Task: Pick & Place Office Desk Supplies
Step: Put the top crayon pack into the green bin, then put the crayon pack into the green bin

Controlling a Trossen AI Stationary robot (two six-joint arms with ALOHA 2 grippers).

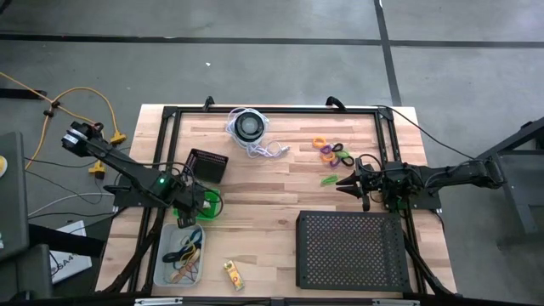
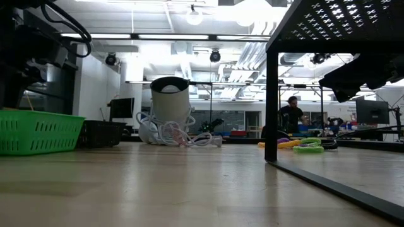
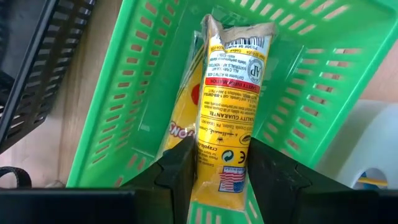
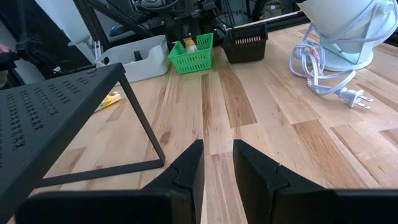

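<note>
From above, the left gripper (image 1: 197, 204) hangs over the green basket (image 1: 210, 206) near the table's left edge; the right gripper (image 1: 343, 181) waits by the rings (image 1: 333, 152) near the right edge. Left wrist: its fingers (image 3: 180, 168) clamp a yellow packet (image 3: 227, 118) inside the basket. Right wrist: fingers (image 4: 186, 165) parted, empty

Grey concrete floor (image 1: 280, 68), white ceiling lights (image 2: 194, 17), distant cluttered desks (image 2: 353, 131).

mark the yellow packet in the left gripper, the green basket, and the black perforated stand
yellow packet (image 3: 229, 106): left wrist view, middle of its printed label.
green basket (image 3: 323, 93): left wrist view, slotted side wall.
black perforated stand (image 1: 350, 248): high view, centre of its perforated top.
</note>
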